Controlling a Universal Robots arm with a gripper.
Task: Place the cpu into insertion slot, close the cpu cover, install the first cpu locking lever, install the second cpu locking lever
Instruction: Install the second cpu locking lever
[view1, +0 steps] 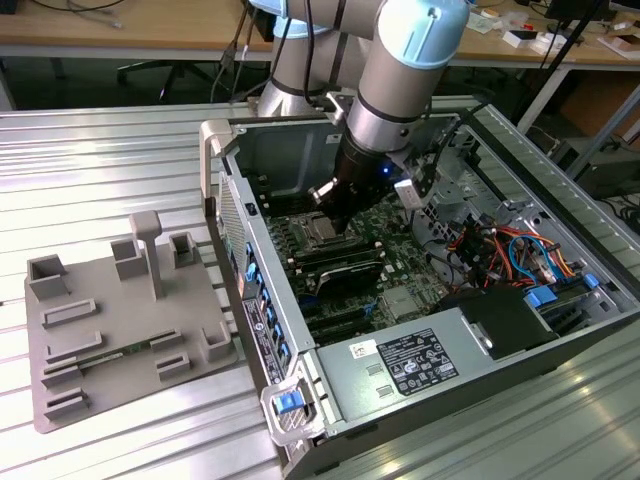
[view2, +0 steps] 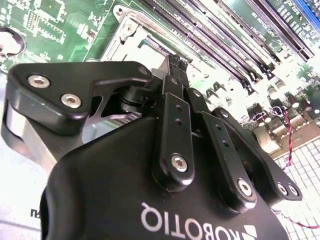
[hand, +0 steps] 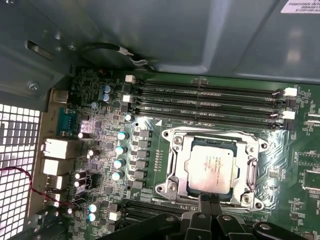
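Observation:
In the first wrist view the cpu (hand: 212, 167) lies flat in the insertion slot (hand: 175, 175), silver top up. The cpu cover (hand: 215, 135), a thin silver frame, lies down around the chip. My gripper (hand: 210, 199) is shut, fingertips together with nothing visible between them, at the socket's edge just beside the chip. The second wrist view shows the black gripper (view2: 175, 61) from behind, tips pointing at the socket's metal rim (view2: 131, 31). In the exterior view the gripper (view1: 330, 222) reaches down into the open computer case, right over the socket (view1: 318, 236).
Long black memory slots (hand: 210, 97) run beside the socket. Capacitors (hand: 119, 150) and rear ports (hand: 55, 155) stand near it. Case walls (view1: 255, 270) enclose the board, with cables (view1: 500, 250) on the exterior view's right. A grey fixture plate (view1: 120, 320) lies on the exterior view's left.

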